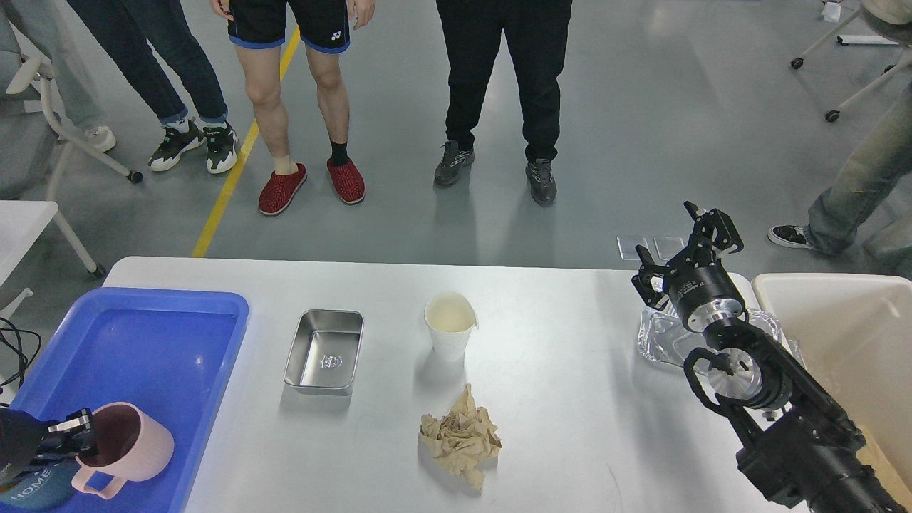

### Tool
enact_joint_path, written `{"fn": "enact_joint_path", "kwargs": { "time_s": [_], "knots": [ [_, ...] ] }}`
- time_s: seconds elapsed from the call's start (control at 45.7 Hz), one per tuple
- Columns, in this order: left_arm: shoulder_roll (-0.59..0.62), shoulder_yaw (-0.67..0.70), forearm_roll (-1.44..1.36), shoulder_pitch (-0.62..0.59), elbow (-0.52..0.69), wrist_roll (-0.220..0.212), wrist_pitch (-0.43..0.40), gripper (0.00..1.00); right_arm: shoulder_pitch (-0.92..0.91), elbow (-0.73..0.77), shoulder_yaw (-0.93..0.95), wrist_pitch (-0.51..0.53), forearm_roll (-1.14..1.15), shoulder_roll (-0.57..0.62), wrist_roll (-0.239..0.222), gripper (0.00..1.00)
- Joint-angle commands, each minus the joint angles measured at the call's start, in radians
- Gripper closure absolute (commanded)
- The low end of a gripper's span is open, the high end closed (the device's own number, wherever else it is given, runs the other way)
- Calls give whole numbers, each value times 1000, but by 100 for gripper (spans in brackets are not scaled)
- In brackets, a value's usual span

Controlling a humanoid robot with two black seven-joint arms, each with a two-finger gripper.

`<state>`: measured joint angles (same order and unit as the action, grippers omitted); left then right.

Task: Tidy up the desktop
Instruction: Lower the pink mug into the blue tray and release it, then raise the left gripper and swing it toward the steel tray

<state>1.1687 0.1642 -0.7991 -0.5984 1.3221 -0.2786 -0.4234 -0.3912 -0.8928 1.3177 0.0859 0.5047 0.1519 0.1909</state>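
The white desktop [570, 406] holds a steel tray [324, 350], a white paper cup [450, 325], a crumpled brown paper [459, 436] and a clear plastic container [662, 340]. My left gripper [73, 436] is at the bottom left, shut on the rim of a pink mug [135, 447] over the near end of the blue tray [142, 335]. My right gripper [682, 249] is open and empty, raised above the far side of the clear container.
A cream bin [855, 328] stands at the table's right end. Several people stand on the floor beyond the far edge. A dark blue object with white letters [32, 491] lies under my left gripper. Black cables hang at the left edge.
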Motion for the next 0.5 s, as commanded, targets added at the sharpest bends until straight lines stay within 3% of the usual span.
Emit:
{"fn": "enact_joint_path", "kwargs": {
  "time_s": [0.0,0.482],
  "knots": [
    [-1,0,0,0,2,-1,0,3,0,0,0,0,0,0,1,0],
    [16,23,35,-12,35,1,-17,3,0,0,0,0,0,0,-1,0]
  ]
}}
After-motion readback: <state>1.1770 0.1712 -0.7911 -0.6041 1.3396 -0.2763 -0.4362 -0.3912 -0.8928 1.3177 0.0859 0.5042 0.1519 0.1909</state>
